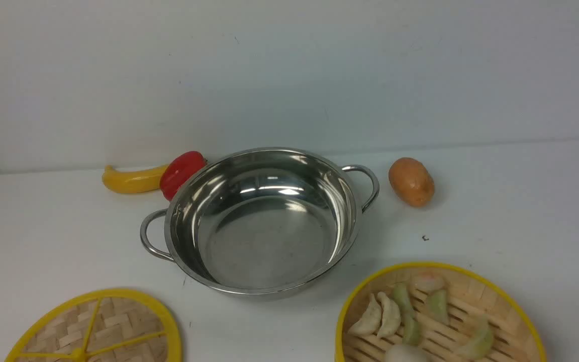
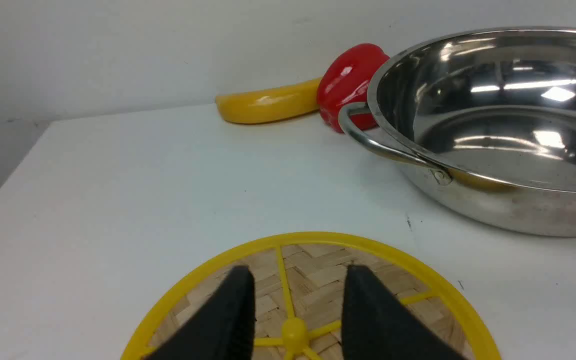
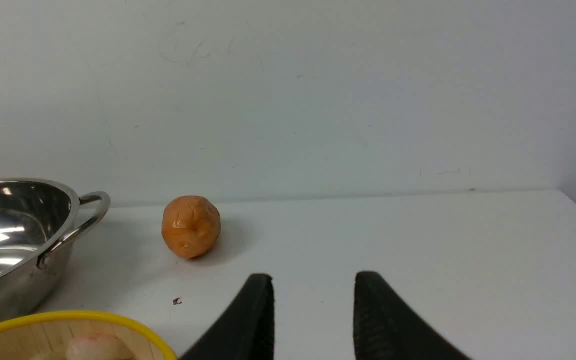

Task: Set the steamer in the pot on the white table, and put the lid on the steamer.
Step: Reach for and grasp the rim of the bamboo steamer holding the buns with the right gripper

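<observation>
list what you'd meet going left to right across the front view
yellow banana → red pepper → steel pot → orange-brown potato. The woven lid and the bamboo steamer are left out, since each overlaps others in left-right span.

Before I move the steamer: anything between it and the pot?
Nothing lies there: in the front view, only bare white table shows between the steamer and the pot.
</observation>
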